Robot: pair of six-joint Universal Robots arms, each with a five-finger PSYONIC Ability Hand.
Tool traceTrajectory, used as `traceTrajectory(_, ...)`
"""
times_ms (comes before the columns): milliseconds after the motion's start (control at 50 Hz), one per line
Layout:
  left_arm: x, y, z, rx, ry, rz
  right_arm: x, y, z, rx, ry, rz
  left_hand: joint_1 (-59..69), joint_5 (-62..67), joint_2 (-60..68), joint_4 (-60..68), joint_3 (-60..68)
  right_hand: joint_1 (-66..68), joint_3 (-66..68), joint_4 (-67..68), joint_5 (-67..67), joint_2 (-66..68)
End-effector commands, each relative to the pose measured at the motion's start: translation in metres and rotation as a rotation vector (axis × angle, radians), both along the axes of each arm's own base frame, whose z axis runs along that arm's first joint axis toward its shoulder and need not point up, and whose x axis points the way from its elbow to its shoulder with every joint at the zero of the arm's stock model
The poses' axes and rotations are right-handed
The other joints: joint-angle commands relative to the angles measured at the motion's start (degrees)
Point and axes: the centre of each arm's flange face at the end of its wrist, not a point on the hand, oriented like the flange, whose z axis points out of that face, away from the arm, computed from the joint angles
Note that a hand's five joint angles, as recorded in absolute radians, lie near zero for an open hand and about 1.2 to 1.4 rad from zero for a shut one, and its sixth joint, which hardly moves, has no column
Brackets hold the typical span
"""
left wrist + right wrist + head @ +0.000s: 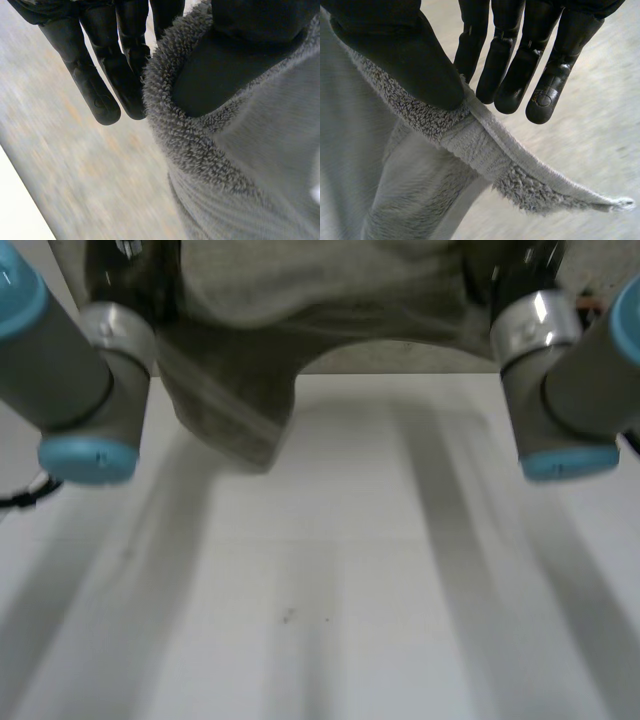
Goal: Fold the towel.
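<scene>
- Grey terry towel point(300, 300) hangs in the air btwn the two arms, over the far side of the white table point(350, 570). Its top edge is stretched across from hand to hand.
- In the head view, one fold of the towel droops lower on the left-arm side. The middle arches up, w/ bare table showing under it.
- Left hand point(100, 75) pinches the towel point(240, 165). Its fingers point(125, 65) are straight w/ their tips against the fluffy edge. The cloth curls round the thumb point(225, 70) on the other side.
- Below the left hand's thumb the towel falls away in a broad sheet.
- Right hand point(520, 65) also pinches the towel point(380, 165). Its thumb point(405, 60) presses on the stitched hem point(475, 135), w/ the straight fingers point(545, 85) behind the cloth.
- Past the right hand's fingertips a short corner point(600, 200) of towel sticks out free, tapering to a point. The rest hangs under the thumb.
- Left arm point(60, 370) and right arm point(570, 390), grey w/ light-blue caps, flank the towel, both raised off the table.
</scene>
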Motion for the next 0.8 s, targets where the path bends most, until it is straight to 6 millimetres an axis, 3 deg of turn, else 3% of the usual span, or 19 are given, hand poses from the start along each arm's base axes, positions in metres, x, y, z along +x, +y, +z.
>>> traceTrajectory(20,0.013,0.043,-0.101,0.278,-0.106,-0.011,-0.018,0.032,-0.103,0.351,0.178,-0.003,12.4,11.2,10.3,10.3,10.4,25.5,11.9,11.5,13.6,12.3)
traceTrajectory(40,0.017,0.054,-0.119,0.328,-0.129,-0.009,-0.018,0.032,-0.103,0.352,0.179,-0.003,11.8,10.5,9.7,9.6,9.7,25.5,11.9,11.5,13.6,12.3)
traceTrajectory(60,0.017,0.054,-0.119,0.328,-0.129,-0.009,-0.023,0.042,-0.122,0.438,0.219,-0.001,11.8,10.5,9.7,9.6,9.7,25.5,11.9,11.5,13.6,12.3)
traceTrajectory(80,0.02,0.066,-0.135,0.375,-0.152,-0.013,-0.028,0.053,-0.139,0.523,0.259,-0.002,11.1,9.9,9.0,8.9,9.1,25.5,11.9,11.5,13.6,12.3)
traceTrajectory(100,0.021,0.079,-0.148,0.419,-0.177,-0.02,-0.028,0.053,-0.14,0.524,0.259,-0.002,10.6,9.4,8.5,8.4,8.5,25.5,11.9,11.5,13.6,12.3)
traceTrajectory(160,0.022,0.092,-0.161,0.462,-0.206,-0.029,-0.039,0.077,-0.17,0.688,0.327,0.01,9.1,7.8,7.0,6.9,7.0,25.5,11.9,11.5,13.6,12.3)
traceTrajectory(200,0.025,0.113,-0.178,0.532,-0.251,-0.034,-0.043,0.088,-0.182,0.747,0.355,0.019,-5.3,-6.5,-7.4,-7.5,-7.4,25.5,11.9,11.5,13.6,12.3)
traceTrajectory(220,0.025,0.114,-0.178,0.532,-0.251,-0.034,-0.046,0.097,-0.191,0.788,0.374,0.031,-5.4,-6.6,-7.5,-7.5,-7.4,25.5,11.9,11.5,13.6,12.3)
traceTrajectory(260,0.031,0.131,-0.19,0.599,-0.298,-0.016,-0.048,0.105,-0.199,0.816,0.387,0.047,-22.8,-24.0,-24.9,-25.0,-24.9,25.5,11.9,11.5,13.6,12.3)
traceTrajectory(320,0.034,0.136,-0.189,0.622,-0.314,-0.007,-0.05,0.116,-0.208,0.849,0.4,0.076,-29.5,-30.7,-31.5,-31.6,-31.5,25.5,11.9,11.5,13.6,12.3)
traceTrajectory(380,0.039,0.143,-0.175,0.633,-0.318,-0.001,-0.053,0.114,-0.208,0.849,0.39,0.073,-39.0,-40.3,-41.1,-41.2,-41.1,25.5,11.9,11.5,13.6,12.3)
traceTrajectory(420,0.04,0.146,-0.154,0.598,-0.302,-0.008,-0.058,0.109,-0.204,0.841,0.373,0.057,-46.9,-48.1,-49.0,-49.1,-49.0,25.5,11.9,11.5,13.6,12.3)
traceTrajectory(500,0.038,0.145,-0.132,0.535,-0.273,-0.017,-0.066,0.1,-0.192,0.821,0.305,0.033,-48.5,-49.7,-50.5,-50.6,-50.5,25.5,11.9,11.5,13.6,12.3)
traceTrajectory(620,0.032,0.131,-0.104,0.46,-0.244,-0.031,-0.065,0.102,-0.194,0.833,0.271,0.062,-48.5,-49.7,-50.5,-50.6,-50.5,25.5,11.9,11.5,13.6,12.3)
traceTrajectory(700,0.025,0.126,-0.098,0.444,-0.27,-0.085,-0.064,0.103,-0.195,0.833,0.272,0.073,-48.5,-49.7,-50.5,-50.6,-50.5,25.5,11.9,11.5,13.6,12.3)
traceTrajectory(800,0.016,0.106,-0.124,0.48,-0.415,-0.201,-0.065,0.103,-0.196,0.823,0.267,0.075,-46.6,-47.8,-48.7,-48.8,-48.7,25.5,11.9,11.5,13.6,12.3)
